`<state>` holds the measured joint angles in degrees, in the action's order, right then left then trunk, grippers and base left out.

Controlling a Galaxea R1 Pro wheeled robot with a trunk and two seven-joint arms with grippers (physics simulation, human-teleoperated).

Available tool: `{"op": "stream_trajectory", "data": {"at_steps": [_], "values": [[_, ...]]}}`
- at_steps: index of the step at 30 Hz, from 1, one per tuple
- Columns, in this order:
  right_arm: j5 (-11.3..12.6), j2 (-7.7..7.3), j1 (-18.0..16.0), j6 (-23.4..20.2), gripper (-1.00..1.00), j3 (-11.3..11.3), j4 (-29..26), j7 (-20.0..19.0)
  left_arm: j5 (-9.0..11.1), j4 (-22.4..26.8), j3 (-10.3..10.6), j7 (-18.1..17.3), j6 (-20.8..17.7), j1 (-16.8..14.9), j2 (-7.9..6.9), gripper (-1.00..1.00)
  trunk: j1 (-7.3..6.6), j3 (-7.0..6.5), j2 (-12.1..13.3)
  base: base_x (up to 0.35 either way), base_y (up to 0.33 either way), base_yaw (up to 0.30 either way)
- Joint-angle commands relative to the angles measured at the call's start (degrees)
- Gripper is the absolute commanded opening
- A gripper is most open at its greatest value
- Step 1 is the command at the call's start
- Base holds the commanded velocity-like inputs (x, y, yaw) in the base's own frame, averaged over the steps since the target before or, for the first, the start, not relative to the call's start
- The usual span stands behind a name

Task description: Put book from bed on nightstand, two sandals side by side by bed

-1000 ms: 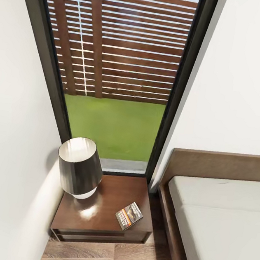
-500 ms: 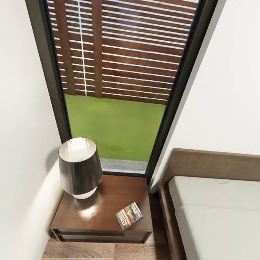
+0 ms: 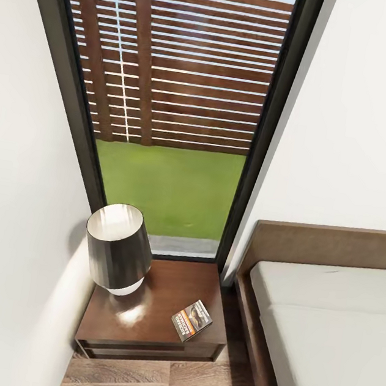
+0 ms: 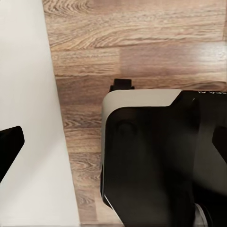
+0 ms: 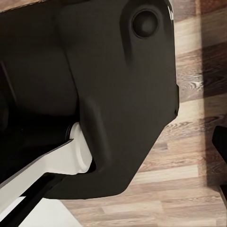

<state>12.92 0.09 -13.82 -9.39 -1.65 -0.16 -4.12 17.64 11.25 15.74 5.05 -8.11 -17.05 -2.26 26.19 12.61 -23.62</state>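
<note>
Head view is bright and evenly lit, daylight entering through the tall window (image 3: pixel 180 111); the lamp (image 3: pixel 118 248) throws a glare patch on the nightstand (image 3: pixel 155 320) top and a soft shadow on the wall. Vertical lines splay outward toward the edges. Both wrist views are soft, their near black robot housing (image 4: pixel 161 161) dark and featureless.

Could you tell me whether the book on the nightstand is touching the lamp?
Apart. In the head view, the book lies near the nightstand's front corner toward the bed, with bare wood plainly separating it from the lamp.
</note>
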Motion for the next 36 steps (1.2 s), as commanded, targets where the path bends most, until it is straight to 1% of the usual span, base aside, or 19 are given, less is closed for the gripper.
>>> {"op": "stream_trajectory", "data": {"at_steps": [1, 14, 21, 36], "values": [[0.4, -0.01, 0.0, -0.2, 1.0, -0.2, 0.0, -0.1, 0.6, 0.2, 0.5, 0.3, -0.3, 0.2, -0.07, 1.0, 0.03, 0.1, -0.1, 0.0, 0.0, 0.0], [0.4, -0.01, 0.0, -0.2, 1.0, -0.2, 0.0, -0.1, 0.6, 0.2, 0.4, 0.3, -0.3, 3.2, -0.05, 1.0, 0.03, 0.1, -0.1, 0.0, 0.0, 0.0], [0.4, -0.01, 0.0, -0.2, 1.0, -0.2, 0.0, -0.1, 0.6, 0.2, 0.4, 0.3, -0.3, 3.9, -0.03, 1.0, 0.03, 0.1, -0.1, 0.0, 0.0, 0.0], [0.4, -0.01, 0.0, -0.2, 1.0, -0.2, 0.0, -0.1, 0.6, 0.2, 0.4, 0.3, -0.3, 4.1, -0.03, 1.0, 0.03, 0.1, -0.1, 0.0, 0.0, 0.0]]}}
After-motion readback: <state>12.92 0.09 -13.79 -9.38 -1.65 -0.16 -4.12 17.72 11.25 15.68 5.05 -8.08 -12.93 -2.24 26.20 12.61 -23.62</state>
